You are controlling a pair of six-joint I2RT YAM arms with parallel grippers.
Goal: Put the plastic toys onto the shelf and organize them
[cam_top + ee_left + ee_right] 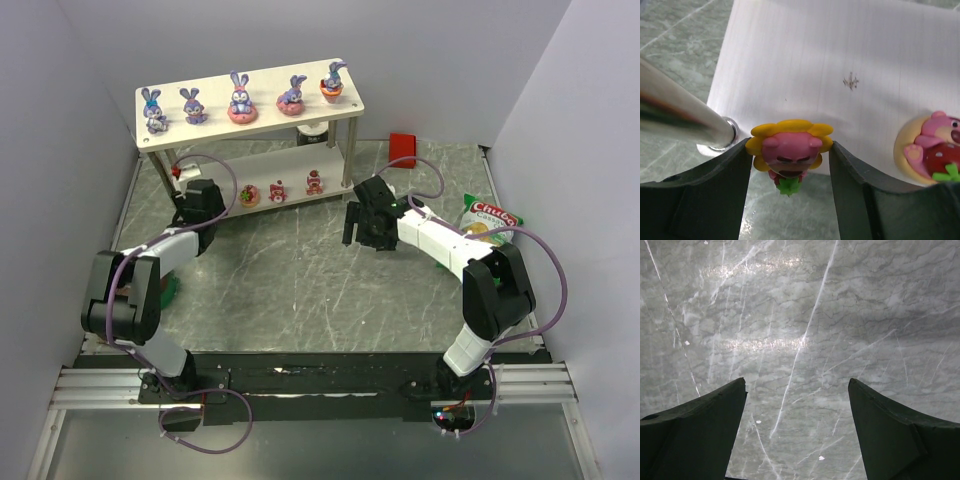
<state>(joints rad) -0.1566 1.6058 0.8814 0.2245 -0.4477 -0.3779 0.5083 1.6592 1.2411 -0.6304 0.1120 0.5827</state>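
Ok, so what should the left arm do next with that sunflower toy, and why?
Probably ease the left gripper forward over the shelf's lower board. It is shut on the sunflower toy, which seems to sit just at the board's near edge, not yet over it. Bare board lies ahead, between the metal post and the pink bear toy.

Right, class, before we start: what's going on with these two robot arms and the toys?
The left claw grips a small pink toy with yellow petals at the edge of the shelf's lower board, beside a metal post, not yet released. Five bunnies stand in a row on the top board, and three small toys sit on the lower one. The right claw hangs open and empty over the table.
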